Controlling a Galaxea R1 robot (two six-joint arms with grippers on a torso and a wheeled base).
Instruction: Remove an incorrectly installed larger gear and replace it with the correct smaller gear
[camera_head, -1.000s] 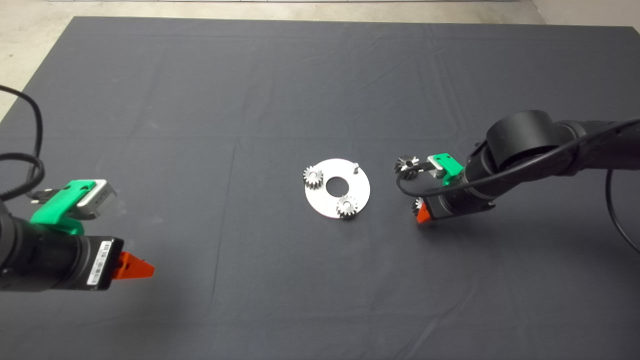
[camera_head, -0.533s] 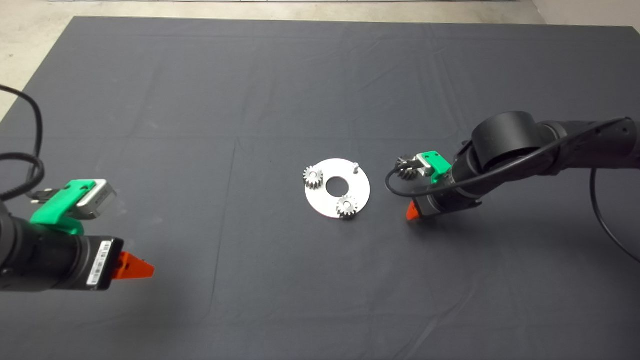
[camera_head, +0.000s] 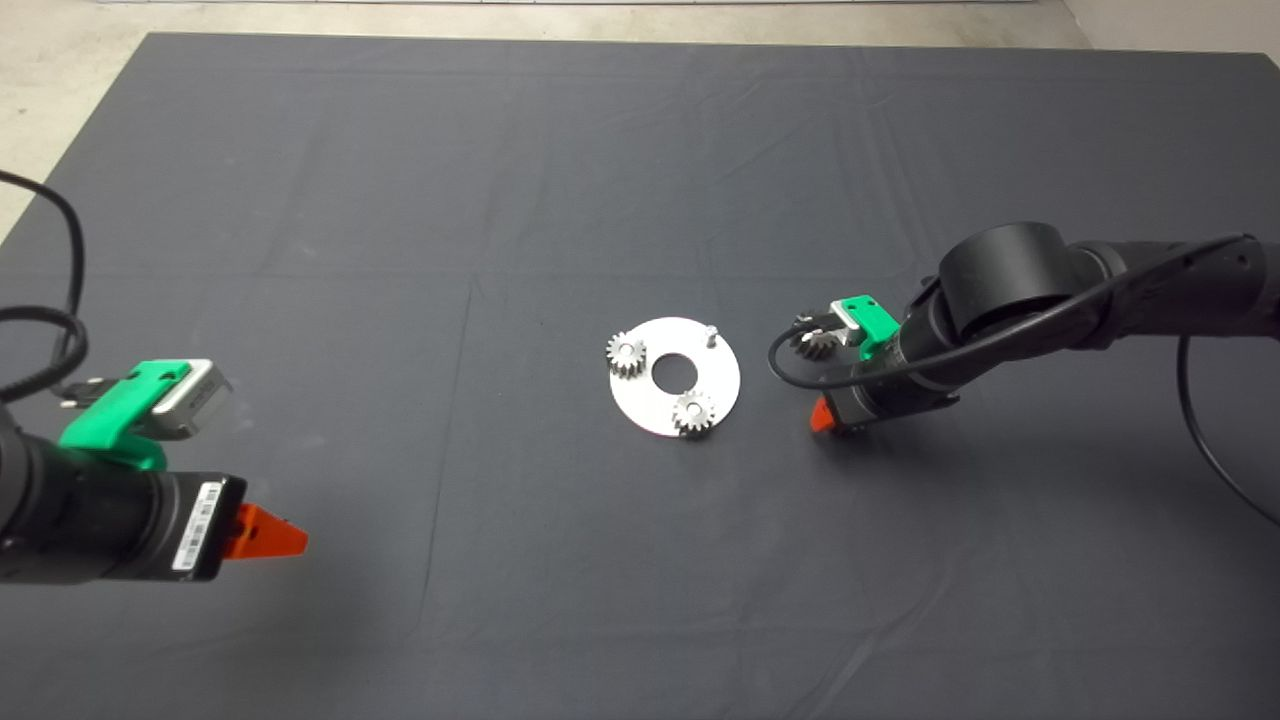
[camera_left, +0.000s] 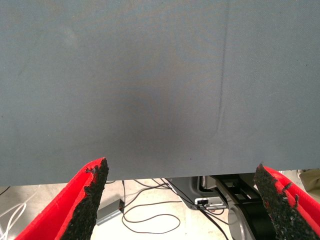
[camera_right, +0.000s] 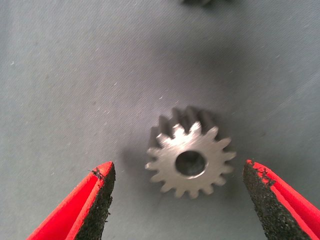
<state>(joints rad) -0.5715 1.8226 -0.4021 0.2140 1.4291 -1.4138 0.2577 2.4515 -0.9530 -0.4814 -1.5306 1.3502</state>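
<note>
I've got the right gripper (camera_right: 177, 200) low over the mat (camera_head: 400, 200), fingers spread, the smaller gear (camera_right: 191, 154) lying flat between them, untouched. The larger gear (camera_head: 815, 342) sits just beside it, right of the round plate (camera_head: 718, 385). Left gripper (camera_left: 180, 200) is parked lower left, fingers apart.

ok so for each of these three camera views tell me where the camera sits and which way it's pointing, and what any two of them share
Head view: above the table, facing down on the dark mat and round plate; both black arms enter, left gripper parked lower left.
Left wrist view: on the left arm, facing bare mat and floor cables beyond; its open red fingers show.
Right wrist view: on the right arm, facing down at the smaller gear, between open fingers.
Shared: the right gripper appears in head and right wrist views; the gear is hidden under it from above.
</note>
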